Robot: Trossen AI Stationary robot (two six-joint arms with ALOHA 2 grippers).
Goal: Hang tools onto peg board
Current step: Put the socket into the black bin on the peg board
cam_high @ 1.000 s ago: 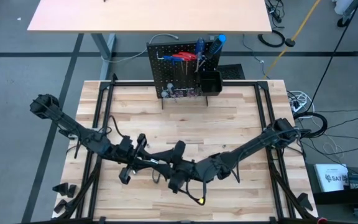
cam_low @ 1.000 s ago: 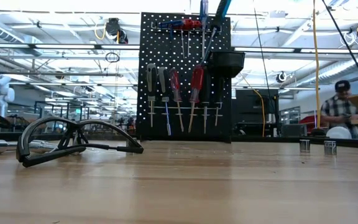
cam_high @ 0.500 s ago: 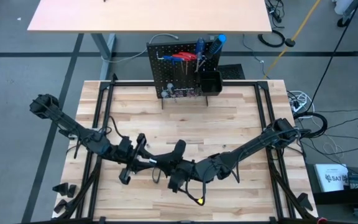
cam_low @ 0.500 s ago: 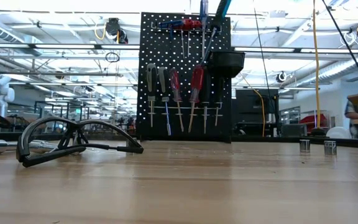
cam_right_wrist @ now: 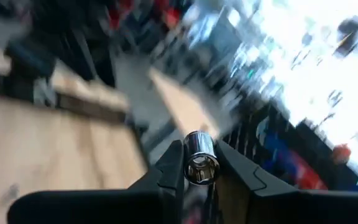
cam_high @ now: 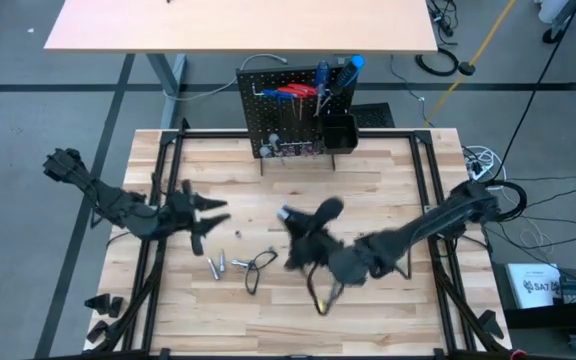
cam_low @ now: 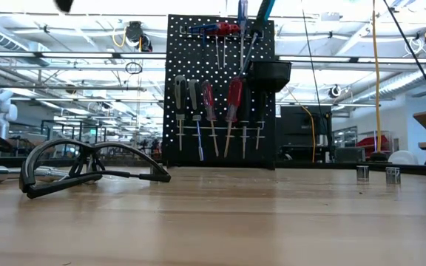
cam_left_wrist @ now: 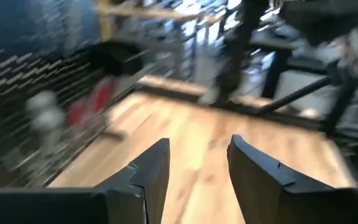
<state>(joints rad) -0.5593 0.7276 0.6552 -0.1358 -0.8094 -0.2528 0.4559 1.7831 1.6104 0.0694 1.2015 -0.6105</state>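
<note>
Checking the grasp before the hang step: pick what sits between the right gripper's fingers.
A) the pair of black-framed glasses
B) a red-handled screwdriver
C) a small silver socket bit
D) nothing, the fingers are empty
C: in the right wrist view the right gripper is closed on a small silver socket bit, its hollow end facing the camera, while the pair of black-framed glasses lies on the table in the high view.
</note>
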